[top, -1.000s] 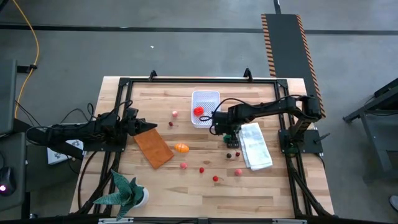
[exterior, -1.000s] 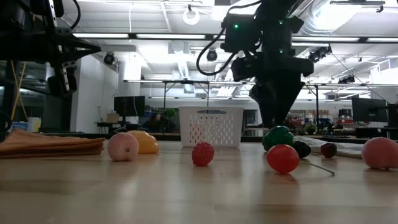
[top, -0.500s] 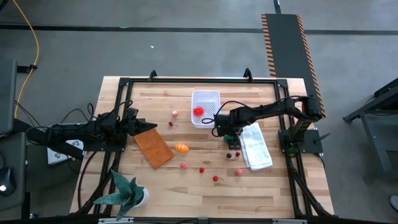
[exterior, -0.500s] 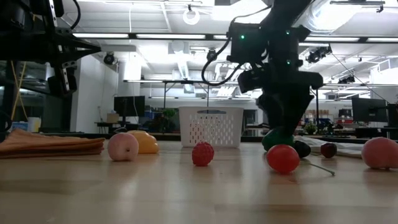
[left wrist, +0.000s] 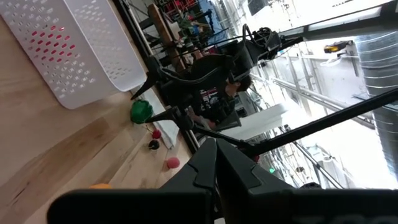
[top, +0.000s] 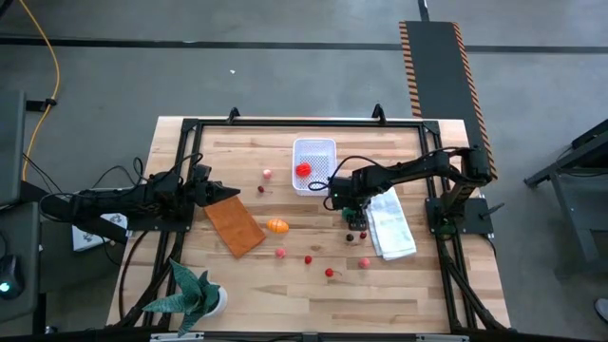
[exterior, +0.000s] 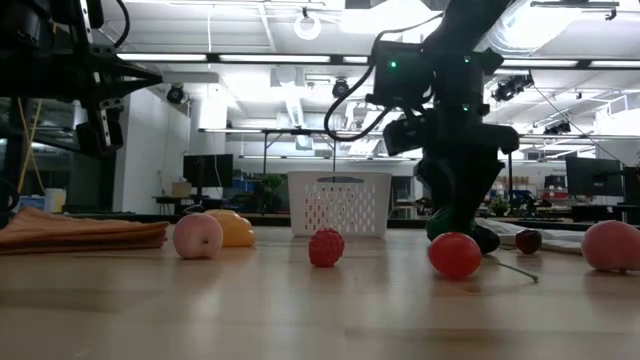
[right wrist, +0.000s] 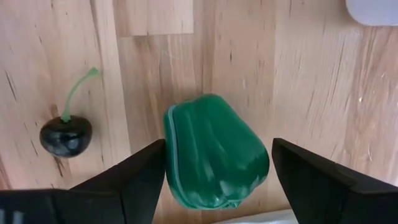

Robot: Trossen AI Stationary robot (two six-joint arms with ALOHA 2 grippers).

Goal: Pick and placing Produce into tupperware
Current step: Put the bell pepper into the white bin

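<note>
From above, the white perforated plastic tub (top: 314, 164) near the table's far edge holds one red piece, while an orange carrot-like piece (top: 276, 226) and small red and pink berries (top: 329, 273) lie scattered with open wood between; most remains undone. The left gripper (top: 220, 193) waits shut beside the flat orange-brown rectangle (top: 234, 224). In the right wrist view, the right gripper (right wrist: 219, 174) stands apart astride the glossy green pepper-shaped toy (right wrist: 213, 152), a dark cherry (right wrist: 65, 135) near.

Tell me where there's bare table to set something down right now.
Free: the front strip between the plant and the white cloth, and the back-left corner beyond the brown mat. Crowded: mid-table, scattered produce and the open right gripper by the tupperware.
</note>
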